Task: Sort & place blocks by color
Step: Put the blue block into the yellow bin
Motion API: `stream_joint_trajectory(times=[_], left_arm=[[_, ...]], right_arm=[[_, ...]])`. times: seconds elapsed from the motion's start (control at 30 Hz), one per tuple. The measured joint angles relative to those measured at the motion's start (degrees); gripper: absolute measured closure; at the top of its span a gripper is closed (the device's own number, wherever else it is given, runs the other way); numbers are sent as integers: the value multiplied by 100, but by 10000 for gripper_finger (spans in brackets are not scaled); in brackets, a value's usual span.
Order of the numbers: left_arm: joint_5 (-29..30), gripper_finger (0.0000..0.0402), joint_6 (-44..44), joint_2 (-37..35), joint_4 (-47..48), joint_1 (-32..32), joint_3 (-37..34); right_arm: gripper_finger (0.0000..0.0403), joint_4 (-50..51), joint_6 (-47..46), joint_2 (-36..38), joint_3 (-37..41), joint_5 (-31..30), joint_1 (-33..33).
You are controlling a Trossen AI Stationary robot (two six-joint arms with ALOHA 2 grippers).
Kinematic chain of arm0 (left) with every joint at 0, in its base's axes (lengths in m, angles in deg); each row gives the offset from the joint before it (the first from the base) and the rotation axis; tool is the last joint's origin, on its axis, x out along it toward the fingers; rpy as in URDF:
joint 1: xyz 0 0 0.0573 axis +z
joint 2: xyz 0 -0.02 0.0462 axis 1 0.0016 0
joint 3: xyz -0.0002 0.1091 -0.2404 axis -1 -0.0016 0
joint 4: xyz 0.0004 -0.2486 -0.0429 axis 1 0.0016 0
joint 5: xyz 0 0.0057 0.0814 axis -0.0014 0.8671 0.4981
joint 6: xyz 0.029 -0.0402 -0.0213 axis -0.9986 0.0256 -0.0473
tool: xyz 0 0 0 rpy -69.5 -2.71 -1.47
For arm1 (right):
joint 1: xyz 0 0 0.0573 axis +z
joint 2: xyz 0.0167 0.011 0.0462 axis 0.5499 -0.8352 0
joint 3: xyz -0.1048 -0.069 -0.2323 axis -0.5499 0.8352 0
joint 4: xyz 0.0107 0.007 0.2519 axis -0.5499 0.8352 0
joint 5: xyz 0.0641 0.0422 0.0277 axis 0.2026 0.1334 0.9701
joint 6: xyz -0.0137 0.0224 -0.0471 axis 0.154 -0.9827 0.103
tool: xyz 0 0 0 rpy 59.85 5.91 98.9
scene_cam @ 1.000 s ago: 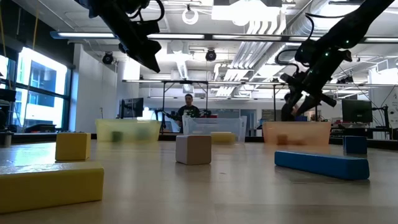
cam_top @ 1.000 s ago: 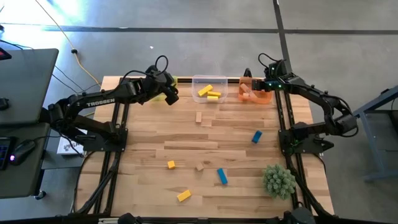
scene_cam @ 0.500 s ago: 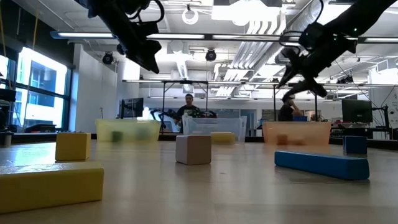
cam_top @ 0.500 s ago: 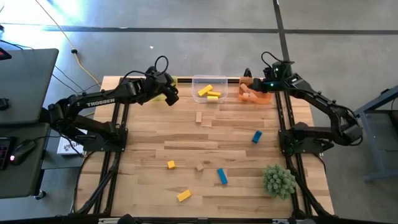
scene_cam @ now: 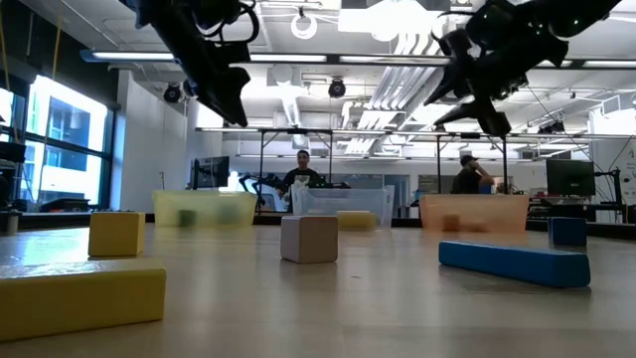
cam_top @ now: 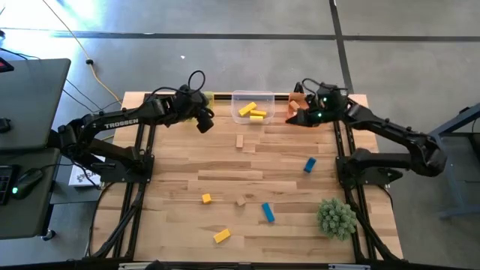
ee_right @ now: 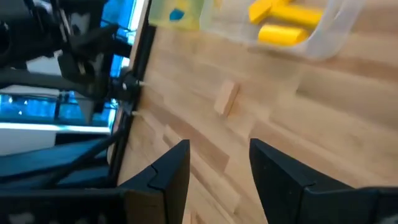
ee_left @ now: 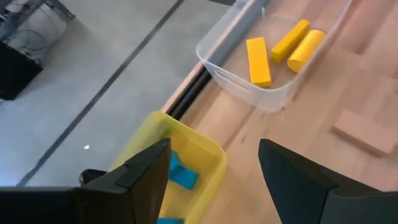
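Loose blocks lie flat on the wooden table: a plain one [cam_top: 240,141], two blue [cam_top: 310,165] [cam_top: 267,212], two yellow [cam_top: 206,199] [cam_top: 221,236] and a small plain one [cam_top: 241,201]. The clear bin [cam_top: 251,107] at the far edge holds three yellow blocks [ee_left: 273,46]. The yellow bin [ee_left: 180,168] holds blue blocks [ee_left: 183,177]. My left gripper [cam_top: 204,124] hangs open in the air beside the yellow bin. My right gripper [cam_top: 291,118] hangs open and empty, high above the table just left of the orange bin [cam_top: 301,112].
A spiky green plant ball [cam_top: 335,217] sits at the near right corner. The three bins line the far edge. The arms' frames stand along the left and right table edges. People show in the room beyond the table [scene_cam: 301,179].
My right gripper has risen from over the orange bin and swung toward the table's left, turning as it went; its fingers stay apart. My left gripper has tipped a little further down in place.
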Motion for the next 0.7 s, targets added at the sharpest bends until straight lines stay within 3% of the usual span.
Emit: stream_joint_trajectory(times=[0.33,0.7], left_arm=[[-1124,170,489,0,953,-33,0],[-1240,170,683,0,1341,-361,0]], right_arm=[[249,-760,-1099,17,0,-1312,1872],[249,-1117,-2480,15,0,-3078,3859]])
